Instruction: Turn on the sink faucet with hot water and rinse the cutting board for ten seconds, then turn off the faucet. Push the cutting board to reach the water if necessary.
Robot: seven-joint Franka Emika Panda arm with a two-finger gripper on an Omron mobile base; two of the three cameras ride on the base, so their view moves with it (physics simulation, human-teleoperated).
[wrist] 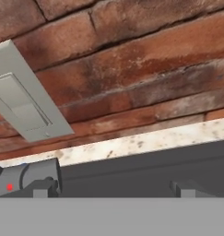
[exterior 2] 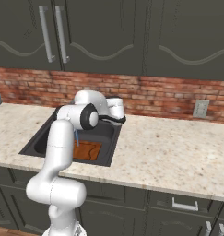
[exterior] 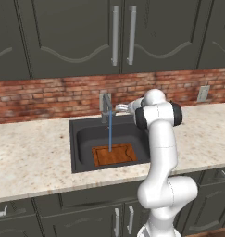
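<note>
The sink faucet [exterior: 105,107] stands at the back rim of the dark sink [exterior: 81,157]. A thin blue stream of water [exterior: 109,132] falls from it onto the reddish-brown cutting board [exterior: 115,154], which lies flat on the basin floor near the front. My gripper [exterior: 120,108] hovers just right of the faucet, at its height. In the hand view the fingertips [wrist: 41,191] stand wide apart, open with nothing between them, and the faucet [wrist: 22,105] shows at the left with a red dot low on its body. The board [exterior 2: 88,150] and water [exterior 2: 77,137] peek past my arm.
A brick backsplash [exterior: 49,95] runs behind the speckled beige counter [exterior: 30,152]. Dark wall cabinets with long silver handles [exterior: 115,34] hang above. A wall outlet [exterior: 203,93] sits at the right. My own arm [exterior: 161,139] rises in front of the sink's right side.
</note>
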